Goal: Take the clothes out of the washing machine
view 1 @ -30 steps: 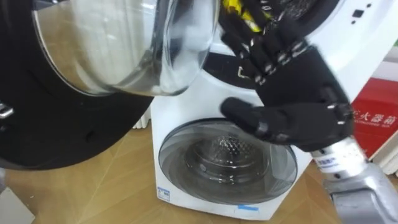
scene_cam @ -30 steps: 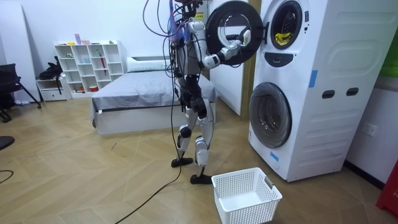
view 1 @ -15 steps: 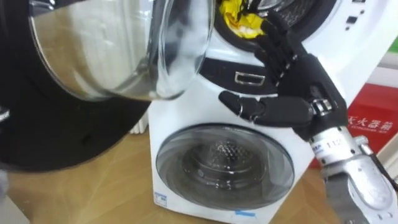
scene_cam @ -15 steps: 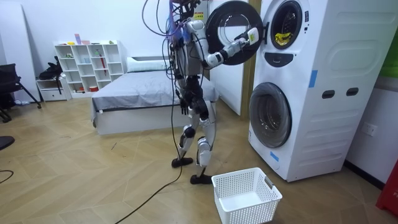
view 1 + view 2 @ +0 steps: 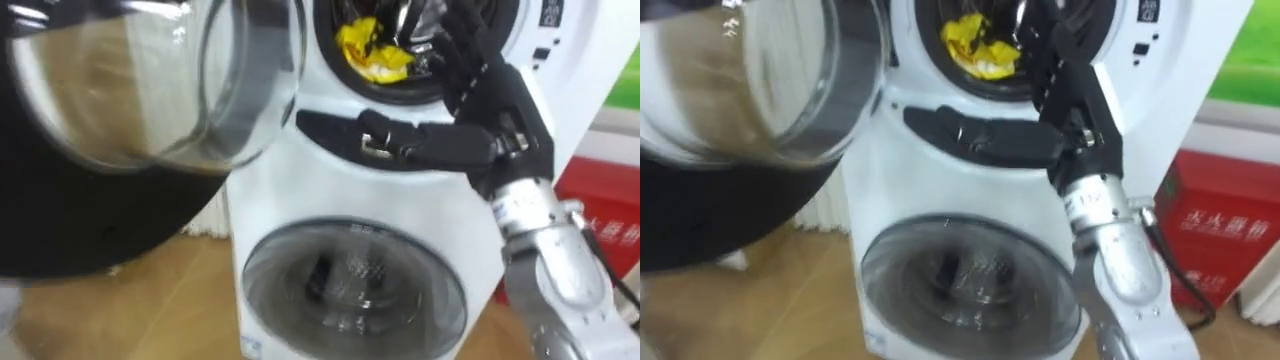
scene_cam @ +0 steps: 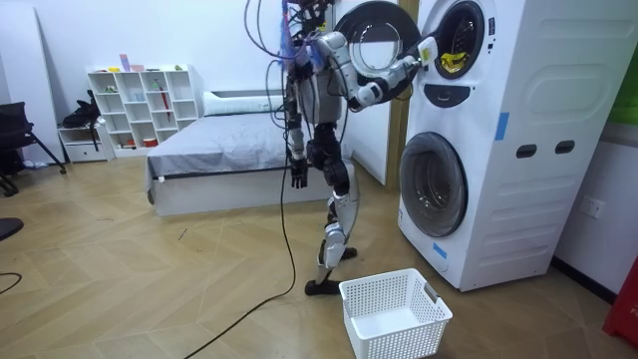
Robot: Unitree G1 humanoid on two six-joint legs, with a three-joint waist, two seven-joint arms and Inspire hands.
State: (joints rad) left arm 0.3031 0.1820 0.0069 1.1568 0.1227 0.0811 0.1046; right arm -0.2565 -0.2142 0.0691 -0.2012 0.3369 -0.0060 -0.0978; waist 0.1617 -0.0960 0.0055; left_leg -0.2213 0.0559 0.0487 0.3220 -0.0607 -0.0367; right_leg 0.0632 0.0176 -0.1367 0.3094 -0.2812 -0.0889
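The robot stands before the stacked washing machine [image 6: 518, 150], upper door [image 5: 150, 90] swung open; right hand [image 5: 500, 120] at the upper drum's mouth, fingers straight and spread, holding nothing; yellow garment [image 5: 372, 50] lies inside that drum.

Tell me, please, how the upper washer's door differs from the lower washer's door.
The upper door is swung wide open, while the lower door is shut. The upper door leaves its drum exposed, with a yellow cloth inside and the right hand at the opening. The lower door covers its drum, which is seen through the glass. Both doors are round with a clear window.
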